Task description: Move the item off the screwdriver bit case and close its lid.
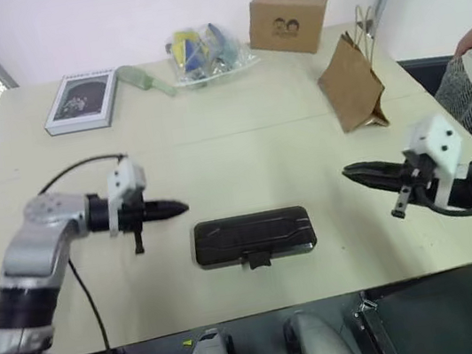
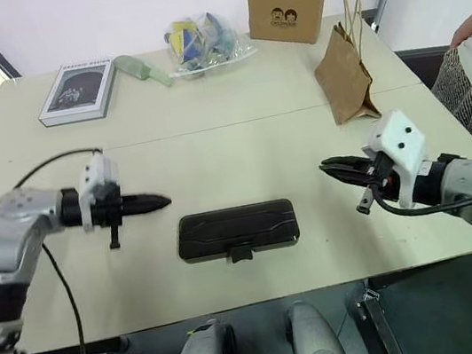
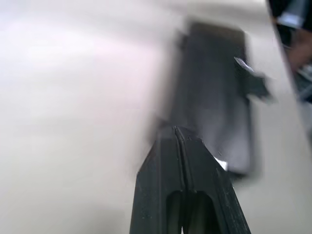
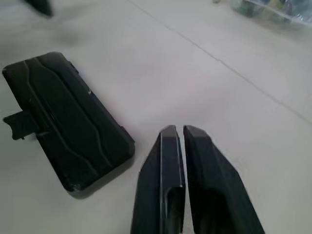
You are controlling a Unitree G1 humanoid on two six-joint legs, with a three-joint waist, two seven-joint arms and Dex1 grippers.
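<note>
My two arms reach inward over the pale counter (image 1: 241, 154) from either side, the left pincer (image 1: 178, 208) and the right pincer (image 1: 354, 173) both pinched tight on nothing, tips aimed toward each other and hovering clear of the surface. Between them, near the front edge, lies the screwdriver bit case (image 1: 253, 236), its lid (image 2: 237, 227) down flat, long axis running side to side, latch tab facing me. The kraft paper bag (image 1: 351, 82) stands upright far off at the back right.

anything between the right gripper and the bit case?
Nothing: bare table between the right gripper and the bit case, seen in the right wrist view.
</note>
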